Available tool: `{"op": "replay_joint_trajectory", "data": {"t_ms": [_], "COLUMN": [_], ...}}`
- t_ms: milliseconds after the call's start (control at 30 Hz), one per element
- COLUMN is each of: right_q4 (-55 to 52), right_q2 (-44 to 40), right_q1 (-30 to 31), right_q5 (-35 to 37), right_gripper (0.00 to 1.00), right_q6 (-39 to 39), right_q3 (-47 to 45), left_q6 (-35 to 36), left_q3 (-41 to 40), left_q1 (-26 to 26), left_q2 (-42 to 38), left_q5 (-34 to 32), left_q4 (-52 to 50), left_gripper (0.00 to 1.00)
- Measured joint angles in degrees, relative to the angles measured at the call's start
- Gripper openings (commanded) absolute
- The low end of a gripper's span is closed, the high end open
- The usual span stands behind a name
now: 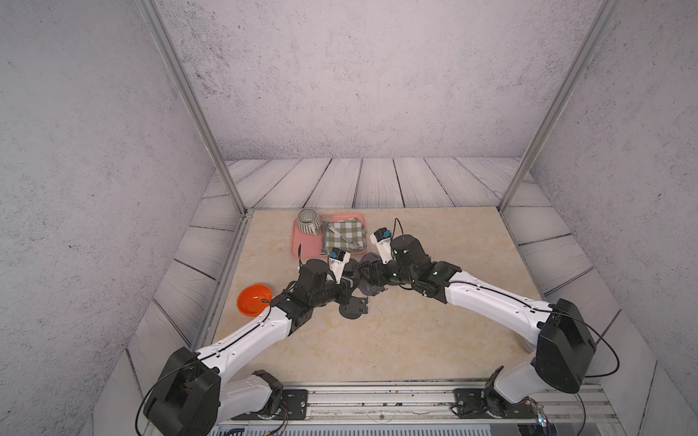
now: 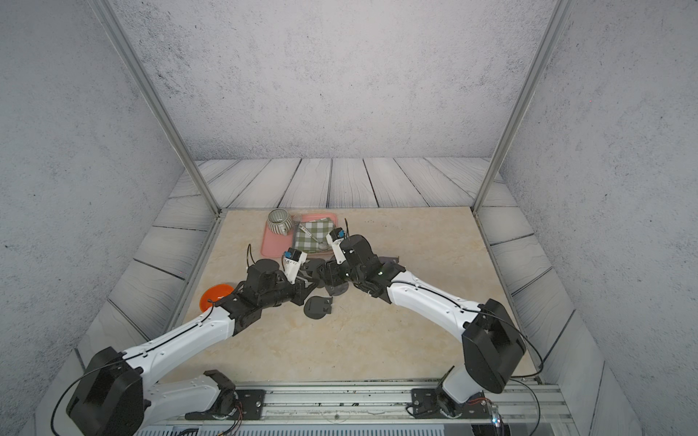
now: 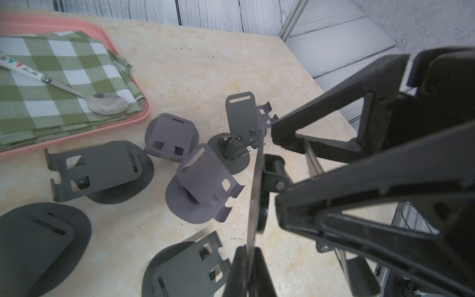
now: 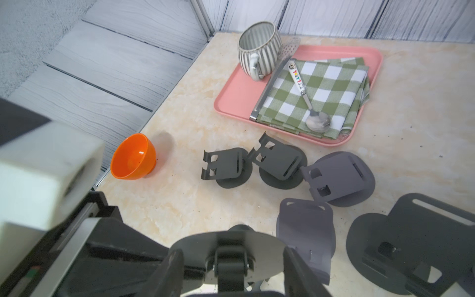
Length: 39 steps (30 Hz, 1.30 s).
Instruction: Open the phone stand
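Both grippers hold one dark grey phone stand (image 4: 231, 239) between them above the middle of the table. My left gripper (image 3: 248, 267) is shut on the thin edge of its plate (image 3: 254, 205), seen edge-on in the left wrist view. My right gripper (image 4: 232, 267) is closed across the stand's round base, one finger (image 4: 169, 270) against each side of the disc. In both top views the grippers (image 1: 349, 281) (image 1: 364, 277) meet tip to tip and largely hide the held stand.
Several more phone stands lie around: folded flat (image 3: 102, 169) (image 1: 354, 307), opened upright (image 3: 241, 120) (image 3: 203, 185). Behind them a pink tray (image 1: 304, 243) carries a green checked cloth (image 1: 345, 234), a spoon (image 4: 317, 122) and a striped mug (image 1: 308, 221). An orange bowl (image 1: 254, 300) sits at the left edge.
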Motion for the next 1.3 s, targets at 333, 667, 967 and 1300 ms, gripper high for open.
{"op": "replay_joint_trajectory", "data": {"t_ms": [333, 667, 967, 1300], "right_q4": [1.4, 2.19, -1.44, -1.33], "right_q2": [-6.12, -9.6, -10.38, -7.96], "right_q1": [0.02, 0.02, 0.0, 0.0], "right_q5": [2.95, 4.35, 3.74, 2.38], "right_gripper": [0.54, 0.55, 0.99, 0.99], "right_q6": [-0.09, 0.0, 0.09, 1.44], "right_q3": [-4.04, -6.84, -7.02, -7.23], "left_q6": [-6.69, -10.95, -12.7, -11.82], "left_q3": [0.17, -0.74, -1.73, -2.51], "left_q1": [0.11, 2.58, 8.37, 9.16], "left_q2": [0.81, 2.01, 3.74, 1.05], "left_q5": [-0.87, 2.99, -1.86, -0.57], "left_q4": [1.42, 5.25, 4.48, 4.35], "left_gripper": [0.0, 0.0, 0.0, 0.0]}}
